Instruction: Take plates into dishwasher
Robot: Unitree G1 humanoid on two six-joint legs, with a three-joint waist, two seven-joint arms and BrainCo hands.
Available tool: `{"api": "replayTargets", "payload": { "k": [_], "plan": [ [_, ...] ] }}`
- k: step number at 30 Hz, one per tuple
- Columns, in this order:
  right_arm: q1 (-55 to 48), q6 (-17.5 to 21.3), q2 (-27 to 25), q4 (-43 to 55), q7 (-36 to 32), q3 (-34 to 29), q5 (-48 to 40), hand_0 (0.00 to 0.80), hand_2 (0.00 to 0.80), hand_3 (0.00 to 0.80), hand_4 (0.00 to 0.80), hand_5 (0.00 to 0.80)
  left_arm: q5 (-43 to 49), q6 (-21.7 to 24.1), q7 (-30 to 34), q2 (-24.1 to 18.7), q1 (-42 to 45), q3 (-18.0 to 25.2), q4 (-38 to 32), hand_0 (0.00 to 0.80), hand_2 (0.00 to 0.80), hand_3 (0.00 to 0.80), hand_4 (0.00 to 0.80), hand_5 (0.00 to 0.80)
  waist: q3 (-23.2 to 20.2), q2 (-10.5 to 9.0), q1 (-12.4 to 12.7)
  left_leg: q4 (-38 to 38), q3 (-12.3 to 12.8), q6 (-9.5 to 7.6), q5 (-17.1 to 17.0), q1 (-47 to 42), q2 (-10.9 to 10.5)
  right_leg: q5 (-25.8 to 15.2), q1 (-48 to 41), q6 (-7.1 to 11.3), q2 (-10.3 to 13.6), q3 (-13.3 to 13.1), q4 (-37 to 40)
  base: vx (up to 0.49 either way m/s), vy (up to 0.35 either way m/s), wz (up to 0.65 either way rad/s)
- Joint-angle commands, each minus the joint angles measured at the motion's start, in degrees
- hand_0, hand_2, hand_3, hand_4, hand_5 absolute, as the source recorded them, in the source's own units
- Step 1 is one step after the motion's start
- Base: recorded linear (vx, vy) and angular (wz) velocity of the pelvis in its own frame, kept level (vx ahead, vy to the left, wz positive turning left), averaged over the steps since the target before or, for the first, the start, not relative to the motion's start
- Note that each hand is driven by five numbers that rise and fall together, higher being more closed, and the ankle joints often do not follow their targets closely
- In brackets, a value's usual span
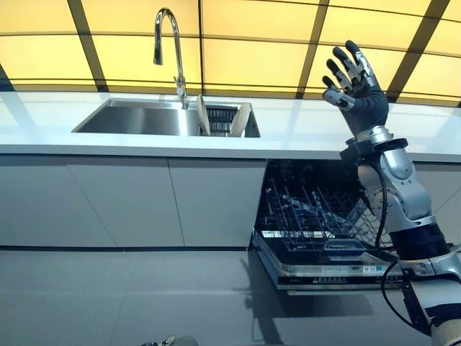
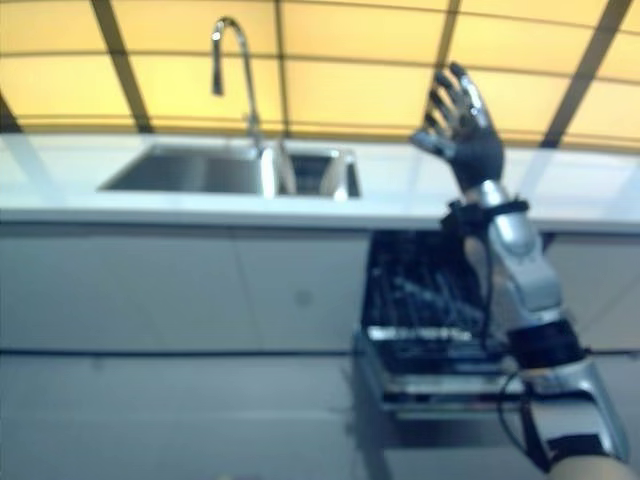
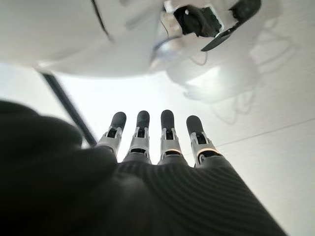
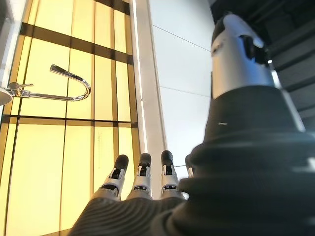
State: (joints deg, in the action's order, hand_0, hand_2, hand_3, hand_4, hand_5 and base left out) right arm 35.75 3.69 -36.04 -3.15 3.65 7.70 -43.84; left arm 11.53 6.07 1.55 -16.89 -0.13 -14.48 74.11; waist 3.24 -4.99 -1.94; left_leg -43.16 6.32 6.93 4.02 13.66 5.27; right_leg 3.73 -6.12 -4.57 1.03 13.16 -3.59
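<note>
- Two plates stood on edge at the right end of the sink, near the counter's front edge, neither yet moved.
- One faucet rose behind the basin, toward the counter's back edge.
- One dishwasher, open beneath the counter's right stretch, with one wire rack pulled out; no plate seen in it, though the rack's contents were hard to make out.
- Raised high above the counter's right part: right hand, fingers spread and straight, holding nothing, well apart from the plates.
- Left hand seen through its own wrist camera and just visible at the bottom edge of the left eye view, fingers straight, gripping nothing.
- Judged as the opening step: reaching for the first plate, with nothing loaded so far.
- Called for next, by that reading: lowering the right hand leftward to the sink's right end and closing on the nearer plate's rim, then carrying it down over the counter's front edge to the rack.
- Likely needed care with upright, leaning plates that could tip or slide on contact.
</note>
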Motion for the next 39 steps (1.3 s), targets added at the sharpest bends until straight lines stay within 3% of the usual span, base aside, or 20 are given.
{"api": "replayTargets", "payload": {
  "k": [1, 4, 5, 6, 9, 11, 13, 14, 16, 18, 20, 22, 25, 29, 33, 36, 39],
  "plan": [
    [6.03, 0.42, -1.2, -0.15, 4.28, -1.61, 2.94, 0.0, 0.0, 0.0, 0.0, 0.0, -1.69, -0.54, -0.7, -0.86, -4.36, -3.93, 0.56, 0.0, 0.0, 0.0, 0.0, 0.0, 2.79, -0.75, 2.09, 22.89, 4.04, -3.54, -3.4, -8.02, -1.69, -3.15, -0.27, 4.55, 2.37, -4.37, 2.86, 0.437, 0.159, 0.09],
    [8.0, -0.91, -2.66, -3.62, 5.29, -1.14, 0.93, 0.0, 0.0, 0.0, 0.0, 0.0, -1.97, -2.54, -0.98, -0.28, -4.38, -4.69, 0.22, 0.0, 0.0, 0.0, 0.0, 0.0, 2.52, 0.4, 4.03, 40.84, 1.46, -1.98, -8.83, -6.67, -2.92, -1.72, -3.1, 5.42, 0.28, -7.14, 4.27, 0.516, 0.163, -0.01],
    [8.38, -0.76, -3.02, -5.03, 4.9, -0.67, 0.59, 0.0, 0.0, 0.0, 0.0, 0.0, -2.26, -2.59, -1.5, -0.17, -3.52, -4.55, 0.41, 0.0, 0.0, 0.0, 0.0, 0.0, 2.45, 0.8, 5.07, 45.64, 0.03, -1.44, -12.17, -5.42, -2.86, -0.94, -4.71, 5.52, -0.63, -8.77, 4.63, 0.542, 0.147, -0.19],
    [8.63, -0.61, -3.5, -5.94, 4.4, -0.32, 0.23, 0.0, 0.0, 0.0, 0.0, 0.0, -2.63, -2.48, -1.83, -0.29, -2.61, -4.23, 0.45, 0.0, 0.0, 0.0, 0.0, 0.0, 2.49, 0.87, 5.9, 47.81, -0.72, -1.33, -13.28, -3.67, -3.0, 0.02, -6.27, 5.52, -1.12, -10.44, 4.53, 0.522, 0.177, -0.31],
    [9.22, 0.19, -5.82, -8.06, 2.81, 0.54, -0.93, 0.0, 0.0, 0.0, 0.0, 0.0, -3.94, -2.33, -2.24, -0.63, -0.49, -3.37, 0.61, 0.0, 0.0, 0.0, 0.0, 0.0, 2.61, 0.74, 7.08, 46.47, 0.2, -1.68, -14.26, -0.9, -1.86, 3.27, -9.37, 5.99, -0.61, -12.93, 3.52, 0.428, 0.263, -0.62],
    [9.22, 0.57, -6.57, -9.4, 1.48, 0.22, -0.71, 0.0, 0.0, 0.0, 0.0, 0.0, -5.14, -3.11, -1.88, -0.81, -0.86, -2.38, 0.95, 0.0, 0.0, 0.0, 0.0, 0.0, 1.97, 0.38, 6.72, 44.19, 3.1, -2.66, -13.56, -1.43, -0.39, 4.68, -10.41, 7.1, 1.36, -11.25, 2.71, 0.41, 0.356, -0.78],
    [6.8, 0.39, -6.41, -8.64, 0.77, -1.85, 0.26, 0.0, 0.0, 0.0, 0.0, 0.0, -6.9, -3.94, -1.89, -0.8, -1.64, -1.93, 1.4, 0.0, 0.0, 0.0, 0.0, 0.0, 1.55, -0.15, 6.63, 39.41, 3.86, -4.17, -9.99, -1.42, -1.16, 6.18, -10.68, 8.44, 3.89, -8.43, -0.45, 0.42, 0.367, -0.59],
    [5.31, 0.27, -6.24, -8.0, 0.81, -2.92, 0.95, 0.0, 0.0, 0.0, 0.0, 0.0, -6.3, -4.17, -1.78, -0.92, -1.96, -1.83, 1.26, 0.0, 0.0, 0.0, 0.0, 0.0, 1.32, -0.65, 6.68, 37.82, 4.07, -5.12, -8.72, -1.28, -2.08, 4.92, -10.72, 9.41, 5.27, -7.67, -3.42, 0.442, 0.407, -0.44],
    [2.47, 0.39, -6.31, -6.59, 1.69, -4.75, 1.15, 0.0, 0.0, 0.0, 0.0, 0.0, -5.55, -4.19, -1.47, -1.42, -2.68, -2.81, 1.06, 0.0, 0.0, 0.0, 0.0, 0.0, 0.45, -1.93, 6.48, 38.43, 3.9, -7.31, -7.9, -2.6, -4.72, -3.47, -8.39, 11.8, 8.33, -7.27, -12.4, 0.353, 0.377, -0.11],
    [0.02, 0.71, -6.67, -5.68, 1.76, -6.77, 1.08, 0.0, 0.0, 0.0, 0.0, 0.0, -6.26, -3.83, -1.61, -1.72, -3.28, -3.89, 1.12, 0.0, 0.0, 0.0, 0.0, 0.0, 0.15, -1.38, 5.9, 39.88, 2.88, -8.72, -7.25, -5.05, -6.26, -9.1, -3.71, 12.16, 9.46, -7.47, -24.55, 0.378, 0.447, 0.1],
    [-1.55, 1.03, -6.99, -4.51, 2.78, -8.29, 1.0, 0.0, 0.0, 0.0, 0.0, 0.0, -6.21, -3.77, -1.53, -2.37, -3.72, -4.95, 0.74, 0.0, 0.0, 0.0, 0.0, 0.0, 0.48, 0.48, 5.27, 40.96, 1.72, -9.65, -5.8, -8.34, -6.79, -11.69, 2.57, 11.73, 10.46, -6.42, -36.56, 0.383, 0.47, 0.18],
    [-1.07, 1.46, -6.8, -5.22, 3.82, -8.73, 0.9, 0.0, 0.0, 0.0, 0.0, 0.0, -5.43, -4.48, -1.5, -3.13, -3.83, -5.42, -0.17, 0.0, 0.0, 0.0, 0.0, 0.0, 1.06, 0.97, 4.81, 42.16, 1.64, -10.15, -4.74, -11.37, -7.67, -11.44, 7.53, 11.65, 11.24, -5.85, -39.01, 0.278, 0.286, 0.02],
    [1.63, 0.92, -7.78, -7.22, 6.94, -8.67, 1.95, 0.0, 0.0, 0.0, 0.0, 0.0, -4.99, -5.32, -1.31, -3.95, -4.56, -6.24, -1.05, 0.0, 0.0, 0.0, 0.0, 0.0, 1.43, 1.8, 4.41, 45.0, 1.82, -9.87, -4.94, -14.77, -7.91, -7.21, 9.76, 10.25, 9.59, -2.51, -29.71, 0.278, 0.122, 0.01],
    [3.82, -0.69, -9.01, -7.51, 10.73, -8.57, 1.2, 0.0, 0.0, 0.0, 0.0, 0.0, -3.89, -6.79, -0.72, -4.7, -6.19, -6.27, -1.99, 0.0, 0.0, 0.0, 0.0, 0.0, 2.0, 1.61, 3.09, 48.11, 3.39, -8.27, -3.53, -18.83, -7.88, -7.55, 11.4, 11.16, 9.1, 2.98, -11.07, 0.267, -0.018, 0.14],
    [3.36, -3.0, -8.81, -5.87, 14.51, -8.35, 2.78, 0.0, 0.0, 0.0, 0.0, 0.0, -3.53, -7.97, -0.31, -3.78, -6.64, -6.71, -2.33, 0.0, 0.0, 0.0, 0.0, 0.0, 2.52, 1.03, 0.77, 48.16, 1.48, -7.85, -1.63, -20.33, -8.95, -10.77, 13.76, 12.4, 6.23, 0.59, 0.31, 0.256, -0.054, 0.27],
    [2.91, -4.11, -8.63, -5.22, 15.34, -8.81, 3.97, 0.0, 0.0, 0.0, 0.0, 0.0, -2.55, -8.52, 0.21, -3.34, -6.53, -6.97, -2.03, 0.0, 0.0, 0.0, 0.0, 0.0, 3.2, 1.36, -0.72, 48.16, -1.07, -8.27, -0.81, -21.29, -9.25, -13.02, 16.89, 12.97, 6.1, -2.71, 3.12, 0.289, -0.087, 0.28],
    [1.88, -5.7, -8.25, -4.26, 14.37, -9.21, 5.23, 0.0, 0.0, 0.0, 0.0, 0.0, -1.98, -8.24, 0.89, -3.43, -5.87, -6.94, -1.99, 0.0, 0.0, 0.0, 0.0, 0.0, 4.25, 1.65, -1.36, 48.16, -2.52, -8.44, -0.24, -22.67, -8.91, -14.61, 18.39, 13.37, 6.94, -4.18, 5.94, 0.321, -0.172, 0.18]
  ]
}}
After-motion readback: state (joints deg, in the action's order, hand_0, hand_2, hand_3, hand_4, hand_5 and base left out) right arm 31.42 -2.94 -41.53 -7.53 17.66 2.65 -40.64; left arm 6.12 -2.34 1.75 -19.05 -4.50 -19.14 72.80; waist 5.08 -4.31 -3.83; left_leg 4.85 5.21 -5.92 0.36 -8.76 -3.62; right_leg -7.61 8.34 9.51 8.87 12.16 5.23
